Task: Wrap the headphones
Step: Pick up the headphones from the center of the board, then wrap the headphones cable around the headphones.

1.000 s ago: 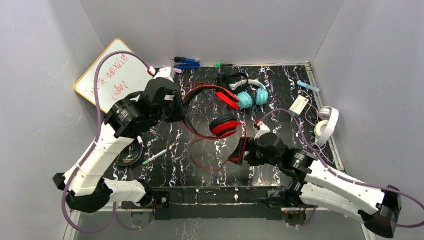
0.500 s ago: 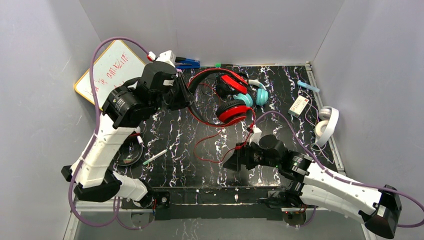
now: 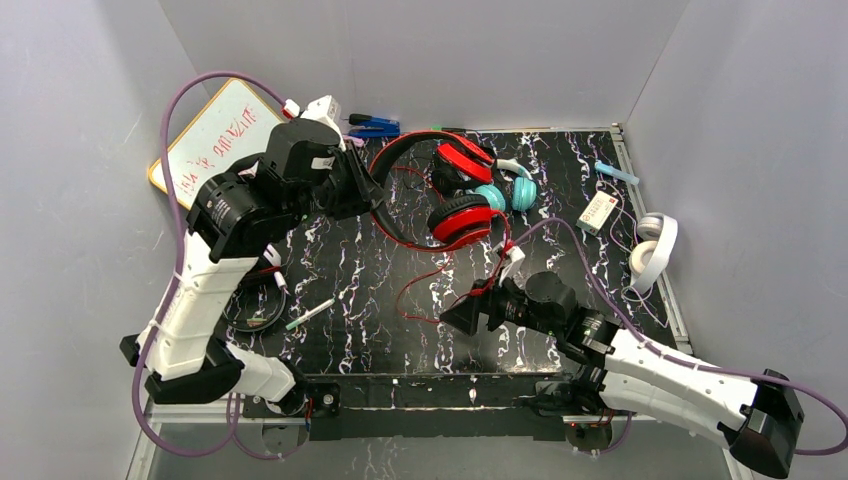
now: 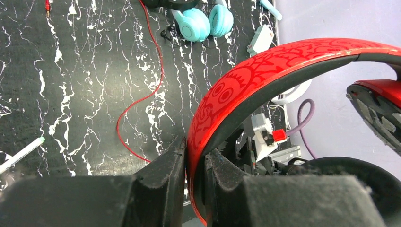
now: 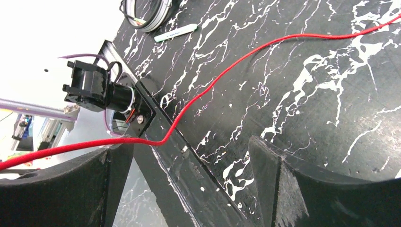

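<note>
Top external view: the left gripper (image 3: pixel 366 190) stands above the far-left part of the table (image 3: pixel 350 300), its jaws pressed onto the band of the red headphones (image 3: pixel 461 218). The left wrist view confirms the pinch, with the red band clamped edge-on between both fingers. The band arcs from the jaws toward the right. Both cups hang at its other end, beside the teal headphones (image 3: pixel 506 194) and a small black pair (image 3: pixel 462 157) at the far edge.

The red cord (image 3: pixel 447 284) drops from the lower cup and trails toward the near edge, its long axis running far to near with a loop of slack. The right gripper (image 3: pixel 462 316) sits at that slack, near the middle of the near edge, with its jaws spread wide and holding nothing. In the right wrist view the cord crosses the gap between the fingers, close to one finger. Judgement: the right arm is plainly the nearer to the cord and appears placed to close on it.

Surface: a black, white-veined top, apparently flat and matte. Grey walls enclose three sides. White headphones (image 3: pixel 655 250) lie at the right edge, a marker (image 3: pixel 310 314) lies toward the near-left, and a whiteboard (image 3: pixel 215 135) leans beyond the far-left corner. Judgement: winding room is tightest toward the far edge, where the other headphones crowd the red cups.
</note>
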Available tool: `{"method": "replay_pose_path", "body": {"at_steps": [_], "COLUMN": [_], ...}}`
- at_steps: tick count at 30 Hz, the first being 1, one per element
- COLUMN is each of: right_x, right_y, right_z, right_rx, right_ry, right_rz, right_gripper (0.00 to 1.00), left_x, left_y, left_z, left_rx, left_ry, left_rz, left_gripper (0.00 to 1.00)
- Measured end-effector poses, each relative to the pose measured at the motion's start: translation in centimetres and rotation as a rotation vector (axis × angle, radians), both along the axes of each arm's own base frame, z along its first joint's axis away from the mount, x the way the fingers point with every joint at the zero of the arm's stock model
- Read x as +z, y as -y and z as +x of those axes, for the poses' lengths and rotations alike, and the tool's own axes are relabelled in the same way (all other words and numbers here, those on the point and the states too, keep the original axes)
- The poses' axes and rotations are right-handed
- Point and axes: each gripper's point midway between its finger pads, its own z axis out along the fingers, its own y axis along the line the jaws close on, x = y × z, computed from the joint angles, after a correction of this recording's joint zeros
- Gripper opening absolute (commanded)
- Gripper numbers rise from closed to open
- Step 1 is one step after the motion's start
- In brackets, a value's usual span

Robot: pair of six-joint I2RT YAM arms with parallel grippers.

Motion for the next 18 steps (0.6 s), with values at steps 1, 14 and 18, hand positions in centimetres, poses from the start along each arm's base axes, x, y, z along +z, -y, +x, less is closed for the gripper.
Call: {"method": "replay_pose_path", "body": {"at_steps": [1, 14, 18], "right_x": [-0.2, -1.4, -1.8], "right_y": [-0.1, -1.1, -1.9], "right_z": [-0.1, -1.0, -0.4], "right_rx": [0.015, 0.153, 0.173], "right_ry": [0.014, 0.175, 0.239], "right_rz": [0.003, 0.041, 0.034], "right_gripper": [0.99, 0.98, 0.98], "left_x": [0.1, 4.3, 4.1], "left_y": [0.0, 0.2, 0.2], "left_z": [0.0, 2.6, 3.4], "left_rx": [0.0, 0.059, 0.069], "left_ry": [-0.002, 0.114, 0.117], "left_rz": [-0.002, -0.022, -0.006], "left_gripper": [0.0, 0.0, 0.0]}}
